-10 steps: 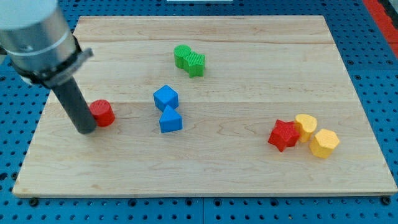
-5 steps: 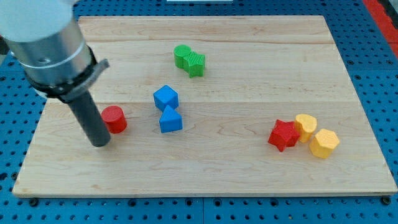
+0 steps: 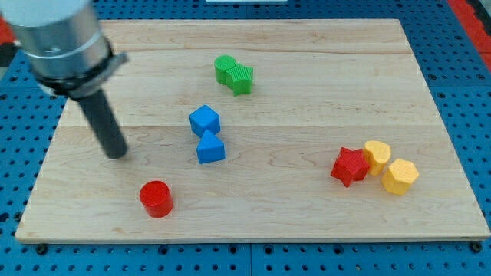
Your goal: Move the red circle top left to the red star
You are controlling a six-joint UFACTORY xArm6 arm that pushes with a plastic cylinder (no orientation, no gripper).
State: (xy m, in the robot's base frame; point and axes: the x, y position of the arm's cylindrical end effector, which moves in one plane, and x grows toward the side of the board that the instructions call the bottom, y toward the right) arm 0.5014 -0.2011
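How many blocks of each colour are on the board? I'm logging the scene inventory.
Red: 2, the red circle and the red star
Blue: 2
Green: 2
Yellow: 2
Total: 8 blocks
My tip rests above and left of the red circle, apart from it.

We are in a robotics lab or test bench, not a home. We see a pale wooden board (image 3: 307, 222) lying on a blue perforated panel (image 3: 468, 69) with evenly spaced holes, the kind used for fixing equipment. A grey metal arm with a dark rod hangs over the board, my tip (image 3: 116, 156) touching it. Small bright plastic blocks, such as a red star (image 3: 350, 166), lie scattered like test pieces.
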